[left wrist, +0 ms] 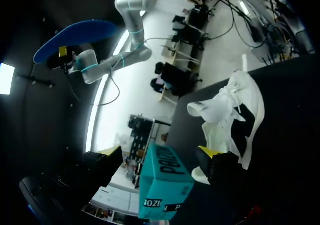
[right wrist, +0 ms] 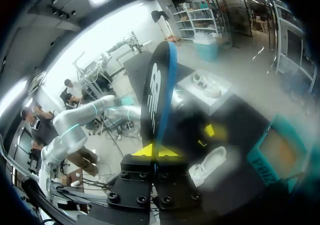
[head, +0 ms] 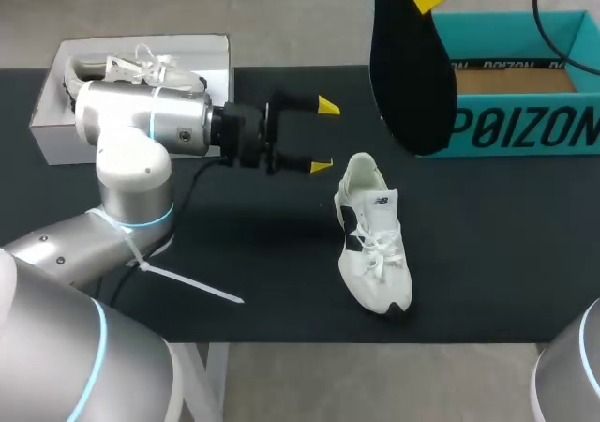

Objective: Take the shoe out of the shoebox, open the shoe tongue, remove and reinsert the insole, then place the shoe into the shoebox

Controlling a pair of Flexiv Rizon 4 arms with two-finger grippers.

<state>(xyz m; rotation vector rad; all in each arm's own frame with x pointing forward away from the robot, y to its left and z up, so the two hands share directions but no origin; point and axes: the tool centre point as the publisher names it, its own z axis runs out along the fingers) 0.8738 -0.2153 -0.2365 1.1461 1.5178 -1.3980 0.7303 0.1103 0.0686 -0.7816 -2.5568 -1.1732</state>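
Right claw [right wrist: 157, 152]: pressed on the insole [head: 412, 75], which I hold high over the far part of the tabletop [head: 487, 253].
Left claw [head: 324, 136]: spread, holding nothing, just beside the heel of the shoe [head: 375, 239].
Tabletop: black cloth, and the shoe lies on it near the middle.
Shoebox [head: 525, 127]: teal, open, at the far right corner, well apart from the shoe.
White box [head: 56, 136]: at the far left corner, with another shoe inside.
Shoe: white, long axis from the far edge to the near edge, heel opening toward the far edge.
Insole: long axis upright, beyond the heel and to its right.
Coming move: I judge the insole must come down and tilt toward the toe. The left claw is nearer and could steady the heel.
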